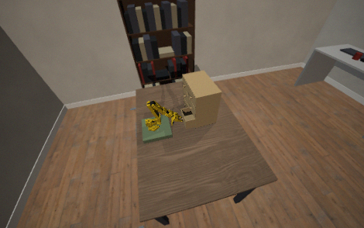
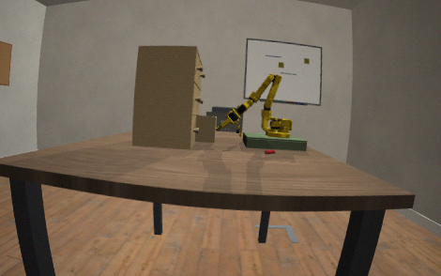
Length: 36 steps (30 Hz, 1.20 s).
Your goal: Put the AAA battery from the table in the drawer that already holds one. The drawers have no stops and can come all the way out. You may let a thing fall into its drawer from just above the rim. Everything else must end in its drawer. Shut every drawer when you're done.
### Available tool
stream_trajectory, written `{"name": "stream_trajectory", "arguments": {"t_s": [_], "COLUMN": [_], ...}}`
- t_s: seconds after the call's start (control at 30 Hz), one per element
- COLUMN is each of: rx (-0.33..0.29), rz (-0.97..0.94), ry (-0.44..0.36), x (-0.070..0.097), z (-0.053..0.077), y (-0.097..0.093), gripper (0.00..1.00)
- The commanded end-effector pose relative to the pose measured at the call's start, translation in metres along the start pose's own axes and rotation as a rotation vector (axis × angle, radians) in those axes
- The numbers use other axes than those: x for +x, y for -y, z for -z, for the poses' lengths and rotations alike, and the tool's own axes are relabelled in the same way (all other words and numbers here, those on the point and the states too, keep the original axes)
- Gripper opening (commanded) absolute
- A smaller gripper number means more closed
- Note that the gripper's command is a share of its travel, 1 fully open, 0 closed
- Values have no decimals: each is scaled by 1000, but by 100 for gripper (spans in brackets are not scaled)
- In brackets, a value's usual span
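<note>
A tan drawer cabinet (image 1: pixel 201 98) stands at the back of the table; it also shows in the exterior view (image 2: pixel 166 96). Its bottom drawer (image 1: pixel 189 113) (image 2: pixel 205 129) is pulled partly out; the drawers above it are closed. My yellow arm reaches from its green base (image 1: pixel 156 129) toward that drawer. My gripper (image 1: pixel 180 117) (image 2: pixel 220 126) is at the drawer's front, fingers open; I cannot make out anything between them. A small red object (image 2: pixel 268 151), seemingly the AAA battery, lies on the table in front of the base. The drawer's contents are hidden.
A bookshelf (image 1: pixel 160 39) stands behind the table. A whiteboard (image 2: pixel 282 71) hangs on the wall behind the arm. A white desk (image 1: pixel 337 58) is at the far right of the room.
</note>
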<state>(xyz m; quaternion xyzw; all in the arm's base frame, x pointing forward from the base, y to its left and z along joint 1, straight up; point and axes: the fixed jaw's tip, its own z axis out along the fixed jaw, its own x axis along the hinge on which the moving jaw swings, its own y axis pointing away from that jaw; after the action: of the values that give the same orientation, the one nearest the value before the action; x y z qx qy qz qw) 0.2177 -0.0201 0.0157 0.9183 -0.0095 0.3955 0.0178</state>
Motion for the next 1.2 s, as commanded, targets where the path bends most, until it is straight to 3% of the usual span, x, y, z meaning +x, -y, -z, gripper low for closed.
{"name": "stream_trajectory", "arguments": {"t_s": [0.0,0.93,1.17], "rx": [7,7,7], "rz": [1,1,1], "ry": [11,11,11], "x": [-5,-6,-6], "z": [0,0,0], "y": [2,2,2], "gripper": [21,21,16]}}
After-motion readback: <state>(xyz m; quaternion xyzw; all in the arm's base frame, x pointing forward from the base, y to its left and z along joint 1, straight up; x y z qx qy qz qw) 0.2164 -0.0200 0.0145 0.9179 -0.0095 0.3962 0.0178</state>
